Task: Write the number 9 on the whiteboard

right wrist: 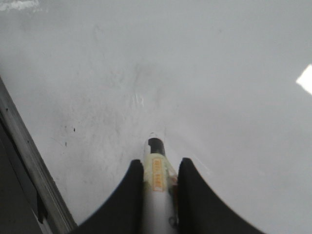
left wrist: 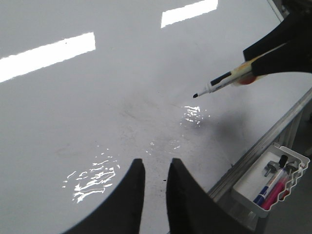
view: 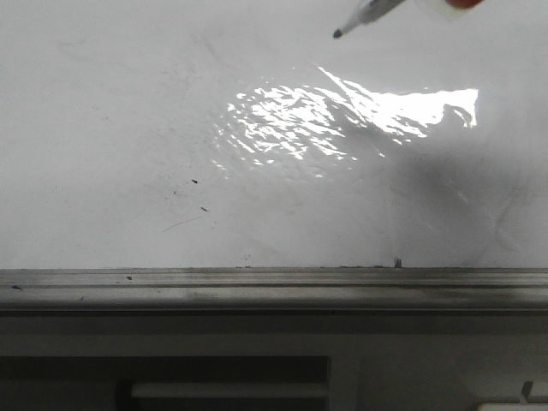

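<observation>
The whiteboard (view: 128, 128) fills the front view, glossy white with glare and faint smudges; it also shows in the left wrist view (left wrist: 97, 97) and the right wrist view (right wrist: 219, 73). No number 9 shows on it, only small dark specks. My right gripper (right wrist: 157, 168) is shut on a white marker (right wrist: 157, 180) with a black tip. The marker (left wrist: 219, 83) is held above the board, its tip (view: 338, 33) off the surface at the top of the front view. My left gripper (left wrist: 155, 165) hovers over the board, its jaws slightly apart and empty.
A grey metal ledge (view: 274, 282) edges the board at the near side. A white tray (left wrist: 270, 180) with spare markers hangs beside the ledge in the left wrist view. Bright glare (view: 342, 116) lies on the board's middle.
</observation>
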Motion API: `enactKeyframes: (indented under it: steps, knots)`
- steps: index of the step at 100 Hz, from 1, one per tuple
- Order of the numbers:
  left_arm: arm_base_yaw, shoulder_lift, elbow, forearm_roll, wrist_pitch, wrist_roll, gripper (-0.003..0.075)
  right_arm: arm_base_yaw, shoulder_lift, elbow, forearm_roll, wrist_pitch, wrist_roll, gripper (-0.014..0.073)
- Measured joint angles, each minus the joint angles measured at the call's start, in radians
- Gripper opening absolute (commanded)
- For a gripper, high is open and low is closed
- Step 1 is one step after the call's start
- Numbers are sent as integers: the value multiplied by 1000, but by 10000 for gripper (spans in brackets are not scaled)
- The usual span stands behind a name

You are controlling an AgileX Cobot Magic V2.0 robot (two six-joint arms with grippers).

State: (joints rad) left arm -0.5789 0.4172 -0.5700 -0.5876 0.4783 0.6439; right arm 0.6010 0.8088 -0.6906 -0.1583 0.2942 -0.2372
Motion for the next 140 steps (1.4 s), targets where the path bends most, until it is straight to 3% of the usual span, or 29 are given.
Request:
enactKeyframes:
  steps: [9,32,68,108,140]
  knots:
    - [0,0,0,-6,0,0,-22,-33,16,0,0,-6,19,-39]
    - [0,0,0,-12,0,0,-20,-100,21,-4,0,-18,25,-39]
    - [0,0,0,-14,0,0,-20,-104,114,-15,66,-37,27,-40]
    - [0,0,0,-14,0,0,-20,-96,94,-29,89,120,27,-40]
    - [0,0,0,-14,0,0,-20,-121,151,-159,66,181,29,-40]
